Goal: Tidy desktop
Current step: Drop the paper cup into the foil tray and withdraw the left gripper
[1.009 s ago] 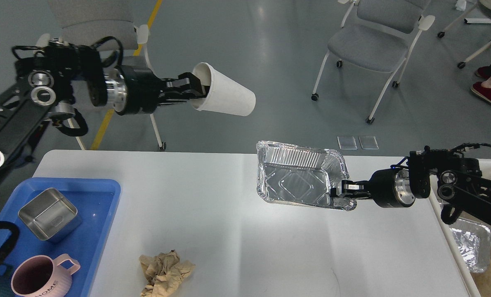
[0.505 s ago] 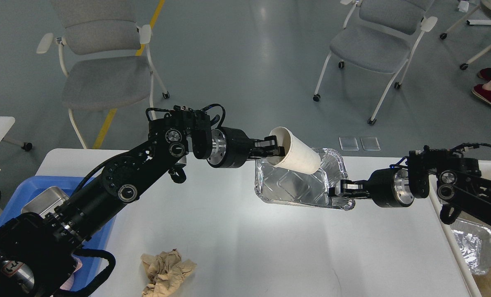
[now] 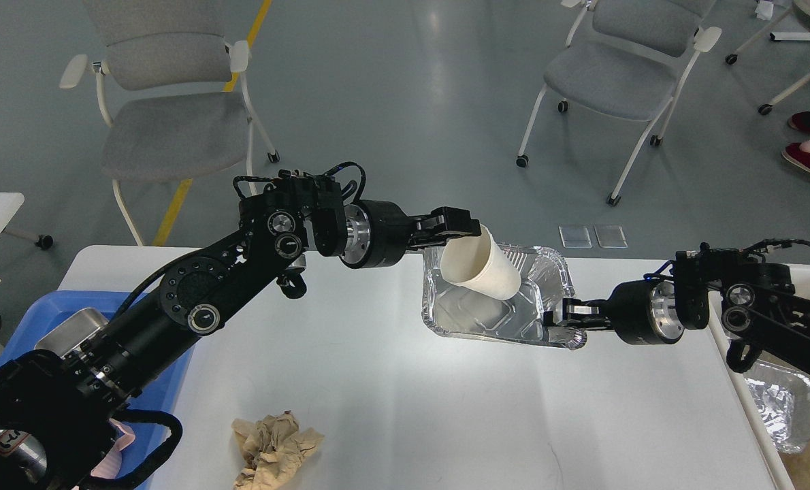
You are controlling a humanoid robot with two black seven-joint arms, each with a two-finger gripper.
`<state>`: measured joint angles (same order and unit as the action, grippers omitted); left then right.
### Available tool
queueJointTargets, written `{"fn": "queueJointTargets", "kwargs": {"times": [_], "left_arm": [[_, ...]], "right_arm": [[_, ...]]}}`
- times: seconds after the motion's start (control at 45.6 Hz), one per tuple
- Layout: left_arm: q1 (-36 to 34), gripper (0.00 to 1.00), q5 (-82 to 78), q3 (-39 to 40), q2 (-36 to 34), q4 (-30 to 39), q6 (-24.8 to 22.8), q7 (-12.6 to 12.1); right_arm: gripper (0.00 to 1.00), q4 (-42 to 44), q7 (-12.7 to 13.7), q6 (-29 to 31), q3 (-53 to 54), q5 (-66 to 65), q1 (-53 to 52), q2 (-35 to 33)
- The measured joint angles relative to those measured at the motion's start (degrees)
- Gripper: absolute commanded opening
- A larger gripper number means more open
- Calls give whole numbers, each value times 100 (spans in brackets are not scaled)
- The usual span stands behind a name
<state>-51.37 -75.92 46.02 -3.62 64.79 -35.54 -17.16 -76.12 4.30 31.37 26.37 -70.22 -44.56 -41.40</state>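
Above the far right part of a wide white worktop (image 3: 405, 381), the left gripper (image 3: 470, 231) has its jaws open by the rim of a tilted paper cup (image 3: 481, 270) inside a foil tray (image 3: 497, 299), whose near corner the right gripper (image 3: 560, 320) apparently pinches.

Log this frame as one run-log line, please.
left gripper: releases paper cup tilted over foil tray | right gripper: clamps tray rim | desktop: crumpled brown paper remains
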Motion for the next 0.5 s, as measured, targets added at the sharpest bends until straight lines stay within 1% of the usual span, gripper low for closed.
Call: {"fn": "queueJointTargets", "kwargs": {"times": [0.11,0.241,0.285,0.307,0.329,0.395,0.505], "left_arm": [[5,97,36,-5,-398,649,-20,2],[155,97,113,-10,-1284,1672,-30,9],[193,97,129,-6,-1695,2007,-31,16],[232,97,169,1,-2094,2276,-31,32],[256,97,198,9,-2321,2402,-31,37],[358,97,373,20,-2937,2646,-44,67],[598,96,759,18,-4013,2796,-68,92]], "right_arm": [[0,0,0,0,0,0,0,1],[0,0,0,0,0,0,1,-3],[0,0,0,0,0,0,6,-4],[0,0,0,0,0,0,12,-4],[0,0,0,0,0,0,16,-4],[0,-1,-1,0,1,0,25,3],[0,11,0,0,1,0,50,55]]}}
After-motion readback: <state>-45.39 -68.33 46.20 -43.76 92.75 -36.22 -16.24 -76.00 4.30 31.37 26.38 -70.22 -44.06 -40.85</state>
